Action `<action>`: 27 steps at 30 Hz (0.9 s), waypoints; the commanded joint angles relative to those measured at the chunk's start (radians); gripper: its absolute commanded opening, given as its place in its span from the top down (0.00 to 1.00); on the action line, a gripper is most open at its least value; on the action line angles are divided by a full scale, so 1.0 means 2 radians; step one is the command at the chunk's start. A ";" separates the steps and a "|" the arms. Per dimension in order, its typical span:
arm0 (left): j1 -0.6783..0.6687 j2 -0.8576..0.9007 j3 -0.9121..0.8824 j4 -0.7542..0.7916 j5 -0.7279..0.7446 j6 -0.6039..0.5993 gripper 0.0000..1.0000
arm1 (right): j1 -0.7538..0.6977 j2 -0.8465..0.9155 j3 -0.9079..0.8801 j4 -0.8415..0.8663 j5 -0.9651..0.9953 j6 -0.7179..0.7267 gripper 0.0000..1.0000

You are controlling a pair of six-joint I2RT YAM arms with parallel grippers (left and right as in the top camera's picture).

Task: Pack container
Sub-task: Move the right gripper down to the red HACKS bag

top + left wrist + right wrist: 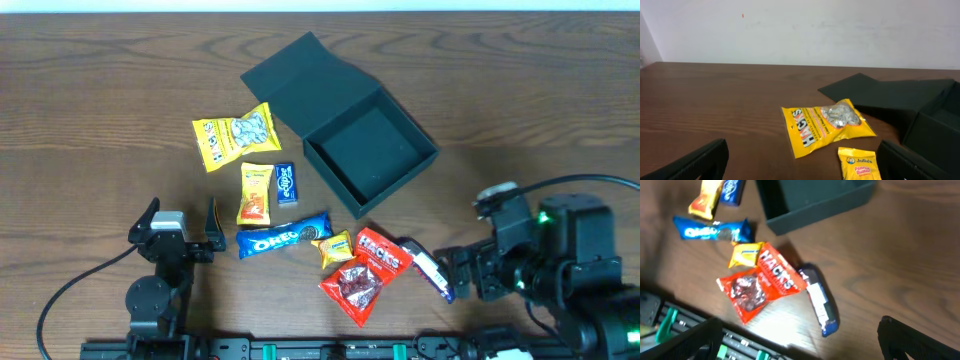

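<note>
Here left jaws and right jaws stand released, empty — the container sits lid-open near an Oreo packet.

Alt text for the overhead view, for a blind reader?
An open, empty dark container sits on a wooden table, lid flapped back, with snack packets scattered before it, among them a yellow bag and an Oreo pack. The left gripper and right gripper stand open at the near edge.
</note>
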 commanded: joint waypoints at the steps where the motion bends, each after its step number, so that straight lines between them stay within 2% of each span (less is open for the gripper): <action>1: -0.001 -0.003 -0.009 -0.022 -0.006 -0.002 0.05 | 0.058 0.009 0.010 0.001 0.018 0.044 0.01; 7: -0.001 -0.003 -0.009 -0.022 -0.006 -0.002 0.04 | 0.198 0.097 0.010 0.011 0.117 0.143 0.01; 10: -0.001 -0.003 -0.009 -0.022 -0.006 -0.002 0.05 | 0.252 0.154 0.010 0.042 0.153 0.147 0.01; 19: -0.001 -0.003 -0.009 -0.022 -0.006 -0.002 0.05 | 0.258 0.238 0.010 0.163 0.135 0.157 0.01; 21: -0.001 -0.003 -0.009 -0.022 -0.006 -0.002 0.05 | 0.243 0.242 0.010 0.181 0.140 0.125 0.01; 24: -0.001 -0.003 -0.009 -0.022 -0.006 -0.002 0.05 | 0.213 0.243 0.010 0.168 0.140 0.022 0.01; 27: -0.001 -0.003 -0.009 -0.022 -0.005 -0.002 0.04 | 0.194 0.243 0.010 0.162 0.137 -0.023 0.01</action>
